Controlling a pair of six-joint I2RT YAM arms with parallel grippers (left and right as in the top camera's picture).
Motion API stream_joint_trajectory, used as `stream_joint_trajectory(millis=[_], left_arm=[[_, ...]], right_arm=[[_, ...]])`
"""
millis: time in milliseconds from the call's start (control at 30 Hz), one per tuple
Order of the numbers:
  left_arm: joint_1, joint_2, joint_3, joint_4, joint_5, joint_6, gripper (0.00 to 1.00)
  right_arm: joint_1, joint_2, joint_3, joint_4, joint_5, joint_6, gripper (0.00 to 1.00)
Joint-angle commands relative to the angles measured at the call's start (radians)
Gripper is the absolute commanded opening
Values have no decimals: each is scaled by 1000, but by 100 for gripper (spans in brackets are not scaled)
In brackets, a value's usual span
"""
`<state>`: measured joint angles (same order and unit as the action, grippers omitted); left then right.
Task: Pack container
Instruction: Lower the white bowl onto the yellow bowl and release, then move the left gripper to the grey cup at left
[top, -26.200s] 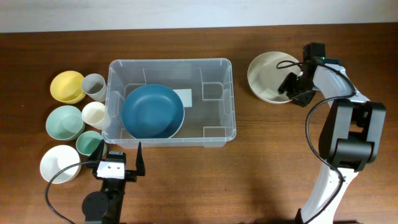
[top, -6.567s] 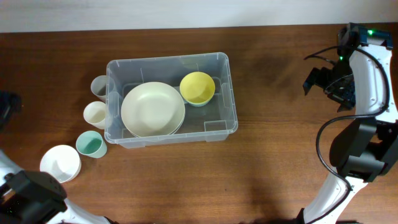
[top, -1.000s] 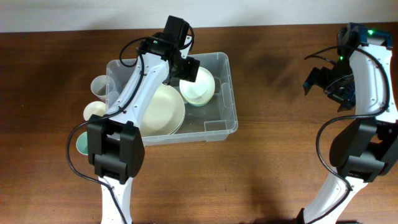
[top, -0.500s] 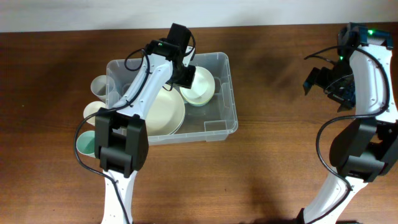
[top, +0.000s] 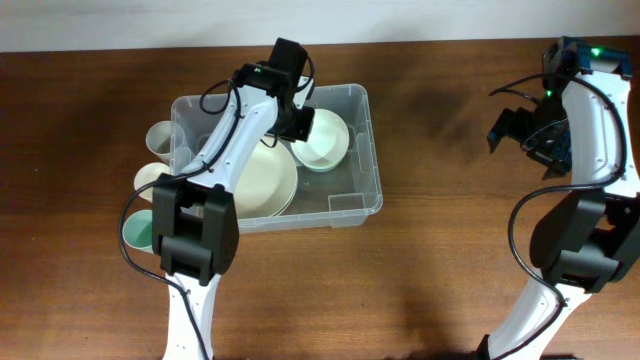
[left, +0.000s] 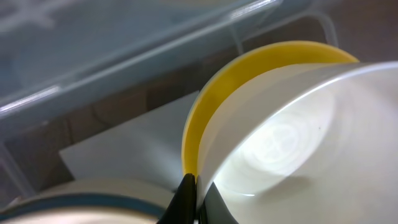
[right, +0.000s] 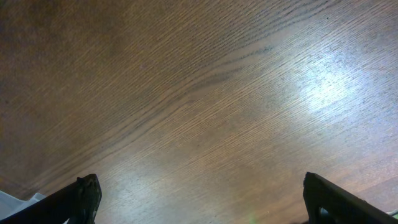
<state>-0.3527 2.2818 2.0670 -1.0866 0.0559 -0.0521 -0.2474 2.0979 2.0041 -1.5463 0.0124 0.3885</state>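
Counting from overhead gave one clear bin (top: 350, 195) left of the middle of the wooden surface (top: 440, 280), two arms, three cups, two plates and two bowls. The three cups stood outside the bin at its 9 o'clock side: a grey cup (top: 157, 137), a cream cup (top: 150, 181) and a teal cup (top: 137, 230) partly hidden behind the left arm (top: 225, 150). Inside the bin, a cream plate (top: 255, 185) lay on a blue plate (left: 74, 203), of which only the rim showed in the left wrist view. At 3 o'clock of the plates a white bowl (top: 330, 140) sat inside a yellow bowl (left: 249, 65), tilted, above the bin's white label (left: 124, 149). The left pincer (top: 303, 125) pinched the white bowl's wall, one finger inside and one between the two bowls. The right pincer (top: 520, 140) hung spread wide over bare wood, well apart from the bin at its 3 o'clock.

Six seconds earlier the white bowl had stood on the surface at the bin's 8 o'clock, the yellow bowl had been uncovered, and the left arm had been out of the bin. Half a second earlier the white bowl was already there, a shade further toward 9 o'clock. The right arm had not moved.
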Motion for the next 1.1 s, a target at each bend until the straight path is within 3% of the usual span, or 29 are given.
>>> stream_joint_trajectory(millis=[0,567,733,867,933,967,1067], left_arm=[[3,-1,69,-33,12,1,1],[4,-1,111,-112,63,1,2],[5,-1,111,-108,59,1,27],[5,-1,111,-85,37,1,59],[5,-1,112,-63,9,1,95],[5,-1,115,-55,4,1,99],[14,-3,160,-68,4,1,99]], right_arm=[[-3,-8,-4,0,-2,1,99],[-3,-8,-4,0,-2,1,99],[-3,-8,-4,0,-2,1,99],[-3,-8,-4,0,-1,1,99],[-3,-8,-4,0,-1,1,99],[-3,-8,-4,0,-2,1,99],[-3,-8,-4,0,-1,1,99]])
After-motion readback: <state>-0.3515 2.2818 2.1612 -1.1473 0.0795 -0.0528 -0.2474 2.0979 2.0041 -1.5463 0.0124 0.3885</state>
